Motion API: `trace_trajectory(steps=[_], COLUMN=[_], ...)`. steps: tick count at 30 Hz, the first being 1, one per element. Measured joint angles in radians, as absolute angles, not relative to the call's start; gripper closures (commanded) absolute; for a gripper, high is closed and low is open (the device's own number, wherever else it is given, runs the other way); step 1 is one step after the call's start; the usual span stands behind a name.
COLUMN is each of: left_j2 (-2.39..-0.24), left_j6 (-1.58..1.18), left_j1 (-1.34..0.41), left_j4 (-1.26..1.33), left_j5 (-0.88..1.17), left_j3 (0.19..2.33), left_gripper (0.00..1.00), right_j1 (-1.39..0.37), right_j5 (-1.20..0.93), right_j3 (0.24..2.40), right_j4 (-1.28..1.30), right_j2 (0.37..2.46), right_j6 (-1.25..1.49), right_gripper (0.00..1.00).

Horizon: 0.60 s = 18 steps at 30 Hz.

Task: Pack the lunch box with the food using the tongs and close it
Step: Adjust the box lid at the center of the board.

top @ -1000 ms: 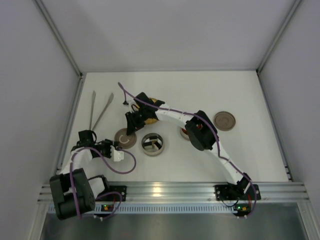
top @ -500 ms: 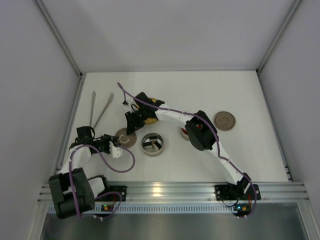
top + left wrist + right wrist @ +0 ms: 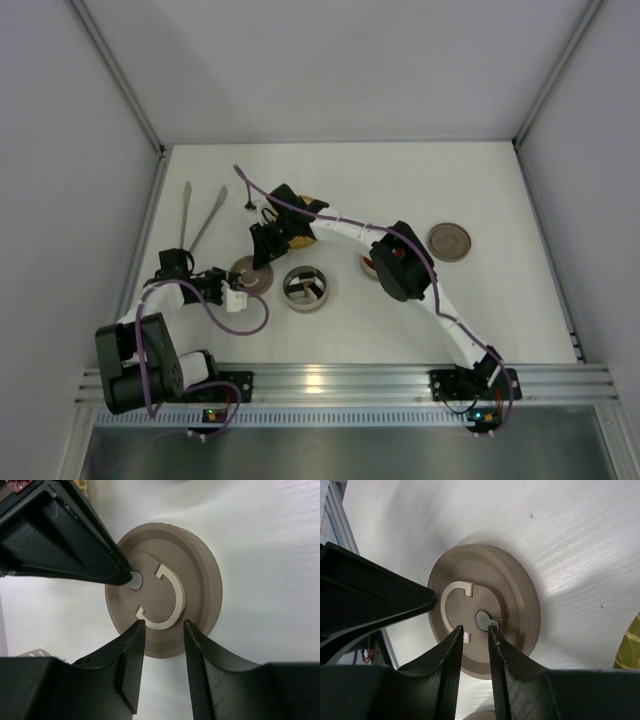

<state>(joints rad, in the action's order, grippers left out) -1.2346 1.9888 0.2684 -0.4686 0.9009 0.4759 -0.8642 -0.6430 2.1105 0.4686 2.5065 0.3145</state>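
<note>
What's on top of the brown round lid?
A white C-shaped handle and a small grey button, with the left gripper and right gripper poised just above. What lies under the lid is covered.

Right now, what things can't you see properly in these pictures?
Yellow plate: cut off by the right wrist view's edge, mostly under the right arm in the top view; no food shows.
Steel bowl: top view, contents too small to tell.
Round thing beneath the right arm's elbow: top view, mostly hidden.
</note>
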Motion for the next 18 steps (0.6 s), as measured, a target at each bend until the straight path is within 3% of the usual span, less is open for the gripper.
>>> trace_trajectory(steps=[18], left_j2=[-1.286], left_j6=[1.993], left_j1=[0.221], left_j4=[-0.245], left_j5=[0.931], left_j3=[0.420], left_gripper=[0.57], right_j1=[-0.866], right_j5=[-0.630], right_j3=[2.123], right_j4=[0.469], right_j2=[2.514], right_j6=[0.307], right_gripper=[0.75])
